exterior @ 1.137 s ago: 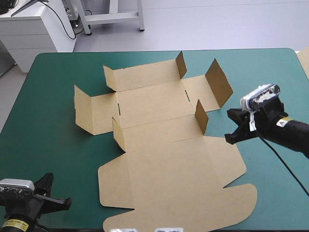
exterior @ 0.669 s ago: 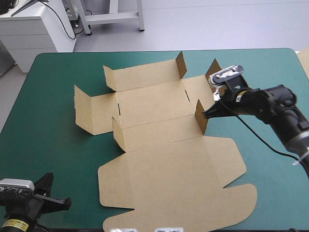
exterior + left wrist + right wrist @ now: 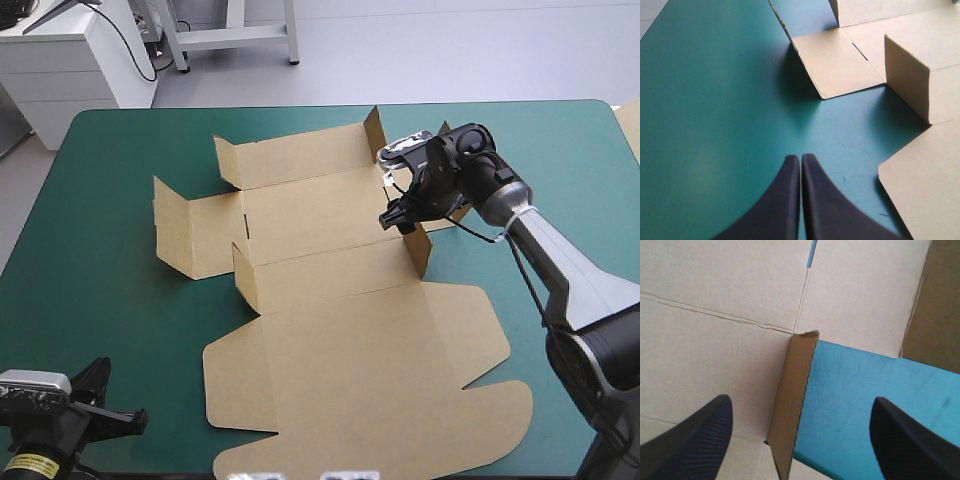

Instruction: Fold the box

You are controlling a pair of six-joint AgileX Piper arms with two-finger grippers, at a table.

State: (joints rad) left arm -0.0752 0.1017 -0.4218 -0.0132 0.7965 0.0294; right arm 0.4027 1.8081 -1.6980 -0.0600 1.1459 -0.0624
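Box [image 3: 340, 330] mostly flat, several flaps raised. Right gripper [image 3: 801, 402] over its right-side flap [image 3: 790, 410], jaws wide apart. Left gripper [image 3: 801, 159] off box's near-left corner, jaws together.

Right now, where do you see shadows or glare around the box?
Left wrist view: the box's raised flaps throw dark shadows on the teal-green cover. Right wrist view: the flap inside the open right hand has one shaded face. High view: soft shadows, no glare.

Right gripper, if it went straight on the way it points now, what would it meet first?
Probably the upright flap of the box: the right gripper, jaws open, straddles its top edge, board on one side, teal-green cover on the other. How near is unclear.
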